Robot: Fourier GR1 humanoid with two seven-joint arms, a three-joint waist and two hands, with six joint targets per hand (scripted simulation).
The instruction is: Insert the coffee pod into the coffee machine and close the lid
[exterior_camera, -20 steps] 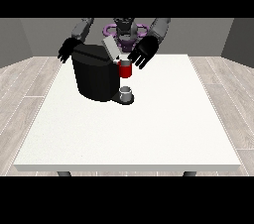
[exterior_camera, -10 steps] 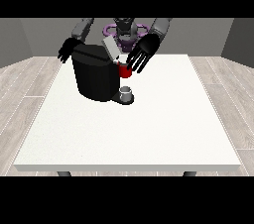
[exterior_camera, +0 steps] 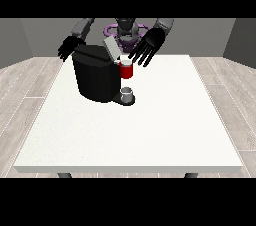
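Hovering above the far side of the large white surface (exterior_camera: 150, 135), the black hand at the view's right (exterior_camera: 150, 45) has its fingers spread and straight, pointing down towards the red thing at the machine (exterior_camera: 126, 70). Compared with half a second ago, this hand sits a little higher and further to the view's right, so the red thing, which the fingertips partly overlapped before, now shows in full just below and beside them; whether any fingertip touches it cannot be told. The black hand at the view's left (exterior_camera: 68, 48) hangs behind the back corner of the boxy black coffee machine (exterior_camera: 95, 77), its fingers relaxed and apart, much as in the earlier pictures. The machine stands on the surface near the robot, in the same place as before, and its pale grey lid (exterior_camera: 111, 48) is tilted up and open at the top. On the dark base at the machine's front, directly under the red thing, stands a small grey thing (exterior_camera: 127, 93), unchanged from before; it is not the coffee pod, which shows white-topped in the top of the red thing. Neither hand holds anything.
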